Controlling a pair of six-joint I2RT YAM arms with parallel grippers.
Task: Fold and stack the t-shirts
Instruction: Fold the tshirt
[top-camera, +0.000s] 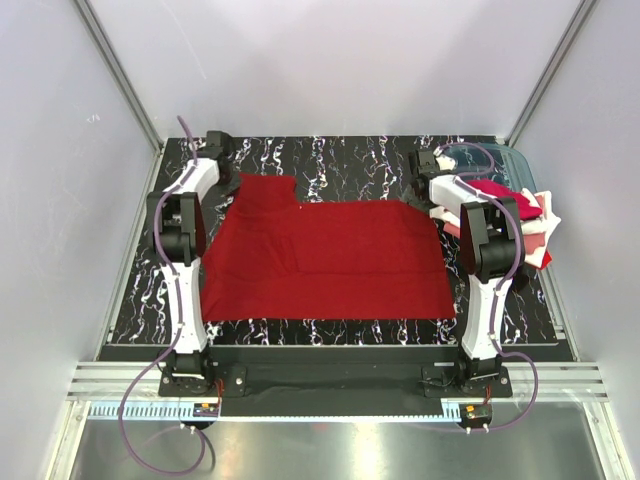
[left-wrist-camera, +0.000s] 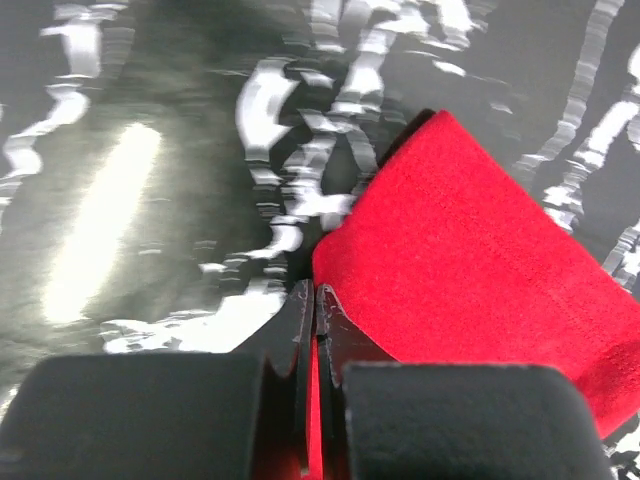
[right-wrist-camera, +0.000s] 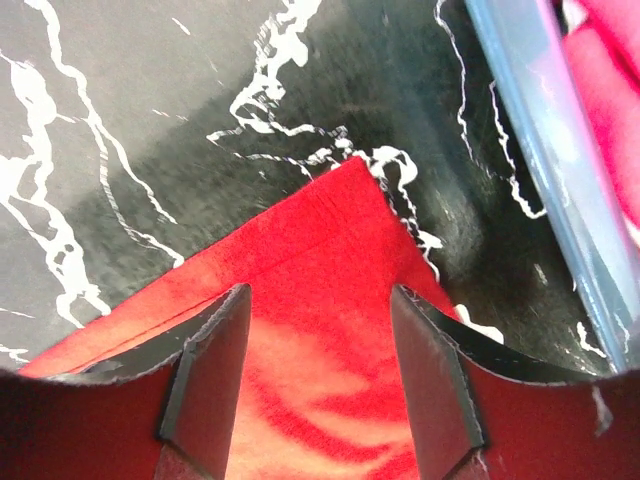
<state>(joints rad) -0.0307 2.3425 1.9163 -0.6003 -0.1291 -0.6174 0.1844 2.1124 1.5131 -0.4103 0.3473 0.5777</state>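
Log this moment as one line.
shirt: spread on table | left fingers: shut on its edge | right fingers: open over its corner | other shirts: piled at bin

The left arm (top-camera: 188, 300) and right arm (top-camera: 482, 312) wear white shells between black joint blocks, thin purple cables (top-camera: 187, 133) trailing behind the flat, matte-black, wedge-shaped fingers (right-wrist-camera: 205, 380).

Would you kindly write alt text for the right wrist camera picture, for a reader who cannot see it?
The right gripper, jaws open, is poised over a pointed corner of a red t-shirt lying flat on a black table with white marbling. The pale blue edge of a plastic bin crosses the upper right, with pink cloth behind it.
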